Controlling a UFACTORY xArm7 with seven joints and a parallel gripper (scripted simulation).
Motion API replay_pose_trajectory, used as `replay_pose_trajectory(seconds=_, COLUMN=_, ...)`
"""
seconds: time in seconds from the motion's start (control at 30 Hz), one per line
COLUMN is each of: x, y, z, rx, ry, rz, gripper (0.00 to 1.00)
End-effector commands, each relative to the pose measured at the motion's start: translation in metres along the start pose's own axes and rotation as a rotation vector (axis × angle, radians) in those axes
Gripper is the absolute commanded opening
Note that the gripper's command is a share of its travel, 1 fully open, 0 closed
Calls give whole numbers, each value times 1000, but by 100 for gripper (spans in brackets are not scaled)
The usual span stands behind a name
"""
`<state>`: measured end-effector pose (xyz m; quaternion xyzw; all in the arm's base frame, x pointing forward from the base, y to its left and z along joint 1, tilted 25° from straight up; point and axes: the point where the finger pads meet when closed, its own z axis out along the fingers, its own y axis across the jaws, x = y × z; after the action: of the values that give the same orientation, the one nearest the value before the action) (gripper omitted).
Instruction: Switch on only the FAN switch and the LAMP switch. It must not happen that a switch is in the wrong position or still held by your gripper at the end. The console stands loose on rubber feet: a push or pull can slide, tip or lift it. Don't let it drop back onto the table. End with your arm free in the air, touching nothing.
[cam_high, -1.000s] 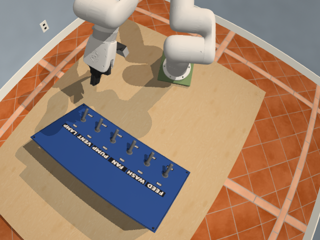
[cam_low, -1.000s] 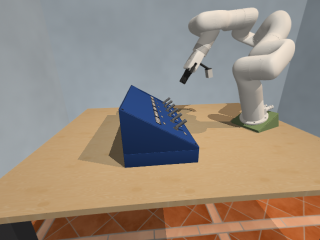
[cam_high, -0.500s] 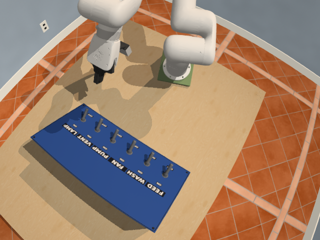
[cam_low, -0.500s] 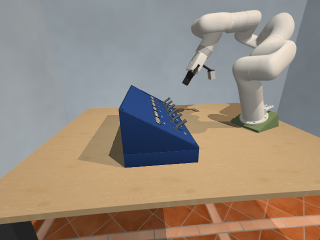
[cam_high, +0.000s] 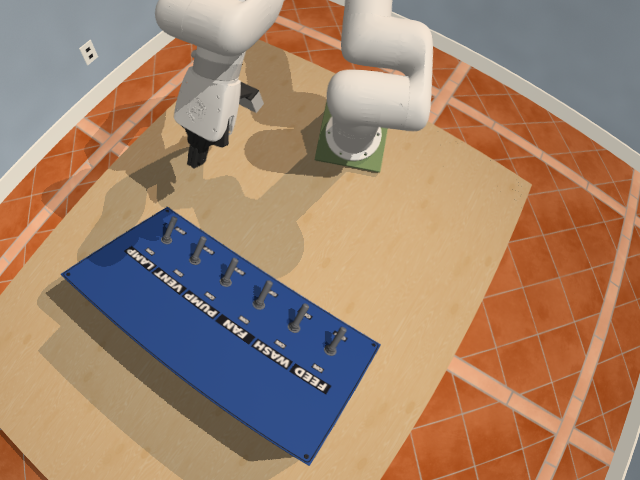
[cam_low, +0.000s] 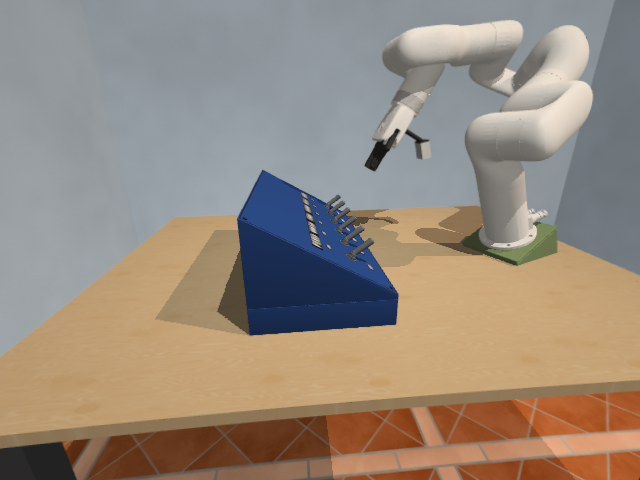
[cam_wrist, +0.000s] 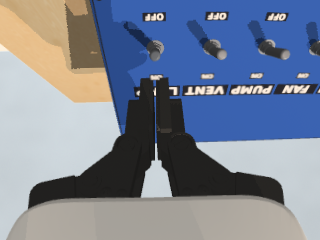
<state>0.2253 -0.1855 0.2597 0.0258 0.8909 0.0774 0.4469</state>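
The blue wedge-shaped console (cam_high: 206, 372) (cam_low: 310, 289) (cam_wrist: 240, 120) stands on the wooden table (cam_high: 413, 232) (cam_low: 465, 330). Its sloped face carries a row of several grey toggle levers, labelled LAMP, VENT, PUMP, FAN, WASH and FEED. The LAMP lever (cam_high: 168, 229) (cam_low: 333, 200) (cam_wrist: 155, 50) and the FAN lever (cam_high: 262, 294) (cam_low: 346, 223) (cam_wrist: 316, 47) both lean toward their OFF marks, like all the others. My gripper (cam_high: 197, 157) (cam_low: 372, 164) (cam_wrist: 155, 95) is shut on nothing. It hangs in the air above and behind the LAMP end, apart from the console, and in the wrist view its tips line up just below the LAMP lever.
The arm's base sits on a green pad (cam_high: 356, 155) (cam_low: 516, 248) at the back of the table. The console's LAMP end lies near the table's left edge. Orange tiled floor (cam_high: 542, 310) surrounds the table.
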Motion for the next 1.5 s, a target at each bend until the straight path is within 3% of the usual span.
replay_pose_trajectory(seconds=0.0, x=-1, y=0, z=-1, rx=2, ry=-2, rz=0, gripper=0)
replay_pose_trajectory(seconds=0.87, x=-1, y=-1, z=9, rx=3, ry=-1, rz=1, gripper=0)
replay_pose_trajectory(seconds=1.47, x=0, y=-1, z=59, rx=3, ry=-1, rz=1, gripper=0)
